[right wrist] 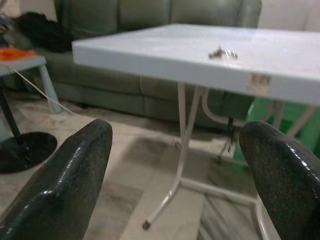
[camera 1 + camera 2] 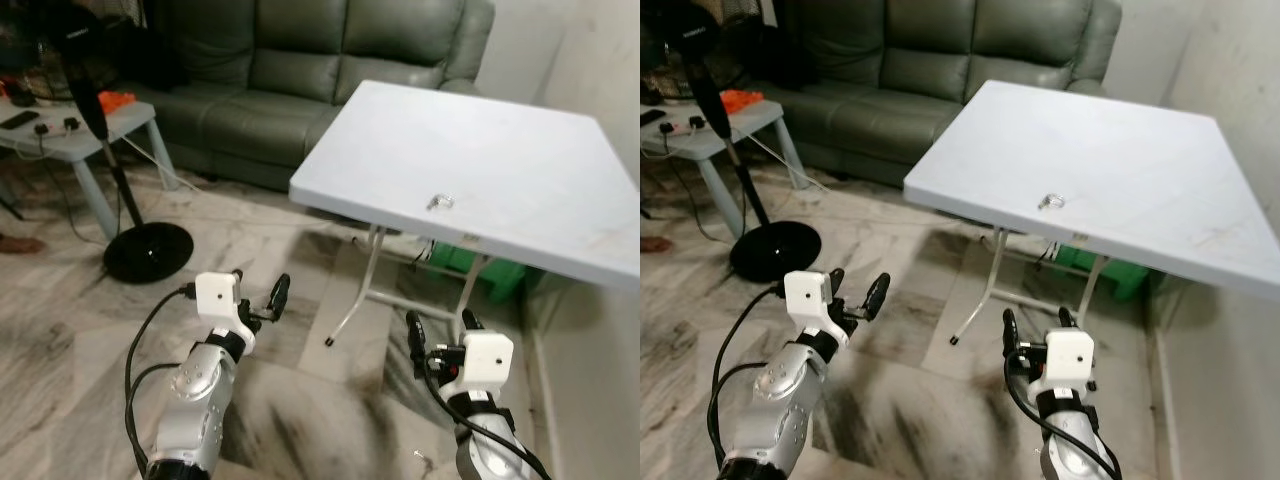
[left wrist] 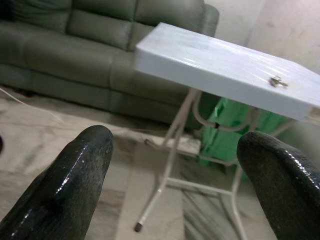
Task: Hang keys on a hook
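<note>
— Keys [image 2: 440, 202] lie on the white table [image 2: 520, 130], near its front edge. We see them small and shiny, alone on the top.

— And our grippers?

— We hold both low in front of us, above the marble floor [image 2: 60, 330], well apart from the table. The left gripper [image 2: 259, 292] has its two black fingers spread, with nothing between them. The right gripper [image 2: 441, 335] is the same, fingers apart and nothing held.

— What is around the table?

— Behind it stands a dark green sofa [image 2: 300, 70]. Under the table we see white folding legs [image 2: 365, 285] and something green [image 2: 490, 275]. At our left there is a black fan stand [image 2: 147, 250] and a small grey side table [image 2: 90, 135] with an orange thing [image 2: 115, 100] on it.
</note>
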`<state>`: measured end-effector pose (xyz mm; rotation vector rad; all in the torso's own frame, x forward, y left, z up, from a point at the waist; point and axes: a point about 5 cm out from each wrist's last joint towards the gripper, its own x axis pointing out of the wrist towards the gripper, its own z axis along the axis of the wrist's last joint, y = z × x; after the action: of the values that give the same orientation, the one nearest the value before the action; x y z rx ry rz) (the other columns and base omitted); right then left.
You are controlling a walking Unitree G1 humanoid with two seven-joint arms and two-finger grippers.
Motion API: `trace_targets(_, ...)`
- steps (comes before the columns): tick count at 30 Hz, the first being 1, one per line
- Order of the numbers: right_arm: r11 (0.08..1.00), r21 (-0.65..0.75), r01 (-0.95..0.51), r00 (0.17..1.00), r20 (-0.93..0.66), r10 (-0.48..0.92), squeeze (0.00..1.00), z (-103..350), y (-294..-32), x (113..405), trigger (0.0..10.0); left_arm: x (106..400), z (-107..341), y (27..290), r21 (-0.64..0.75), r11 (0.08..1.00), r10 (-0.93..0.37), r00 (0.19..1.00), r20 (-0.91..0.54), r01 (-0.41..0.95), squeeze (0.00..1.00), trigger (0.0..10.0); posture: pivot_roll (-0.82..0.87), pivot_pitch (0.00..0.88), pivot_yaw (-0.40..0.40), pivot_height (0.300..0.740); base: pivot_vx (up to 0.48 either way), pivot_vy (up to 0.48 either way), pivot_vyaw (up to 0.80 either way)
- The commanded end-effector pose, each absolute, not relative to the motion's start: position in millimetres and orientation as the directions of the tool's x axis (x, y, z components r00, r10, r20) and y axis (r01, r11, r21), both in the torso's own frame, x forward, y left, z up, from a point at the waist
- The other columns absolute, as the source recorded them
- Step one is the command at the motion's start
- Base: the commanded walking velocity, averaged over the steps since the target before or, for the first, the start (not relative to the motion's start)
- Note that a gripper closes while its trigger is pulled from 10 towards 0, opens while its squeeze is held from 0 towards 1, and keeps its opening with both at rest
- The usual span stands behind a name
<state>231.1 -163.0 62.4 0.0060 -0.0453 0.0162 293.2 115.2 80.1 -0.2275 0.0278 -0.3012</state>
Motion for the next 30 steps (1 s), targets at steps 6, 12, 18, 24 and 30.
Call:
trace_targets(6, 1.0, 0.002, -0.014, 0.998, 0.061, 0.014, 0.0, 66.7, -165.4, 232.1, 10.0, 293.2, 78.6, 113.3, -0.231, 0.929, -0.302, 0.953, -0.02, 0.289, 0.0, 10.0, -0.04, 0.018, -0.041, 0.714, 0.0, 0.0, 0.0)
trace_targets(12, 1.0, 0.001, -0.019, 0.998, 0.058, 0.019, 0.0, 66.4, -165.1, 231.9, 10.0, 293.0, 78.7, 113.0, -0.234, 0.927, -0.305, 0.952, -0.02, 0.292, 0.0, 10.0, -0.04, 0.017, -0.041, 0.714, 0.087, 0.0, 0.0)
trace_targets(18, 1.0, 0.0, -0.022, 0.998, 0.058, 0.022, 0.0, 66.4, -164.9, 232.0, 10.0, 293.0, 78.2, 112.8, -0.234, 0.927, -0.309, 0.951, -0.029, 0.294, 0.0, 10.0, -0.04, 0.016, -0.042, 0.714, 0.288, 0.0, 0.0)
trace_targets(24, 1.0, -0.001, -0.022, 0.998, 0.057, 0.022, 0.0, 66.5, -164.9, 232.2, 10.0, 293.1, 78.3, 112.3, -0.237, 0.926, -0.31, 0.95, -0.028, 0.295, 0.0, 10.0, -0.04, 0.02, -0.042, 0.714, 0.337, 0.0, 0.0)
trace_targets(30, 1.0, -0.001, -0.021, 0.998, 0.056, 0.022, 0.0, 66.4, -165.2, 231.4, 10.0, 292.7, 77.9, 112.3, -0.239, 0.925, -0.311, 0.95, -0.031, 0.295, 0.0, 10.0, -0.04, 0.023, -0.042, 0.714, 0.403, 0.0, 0.0)
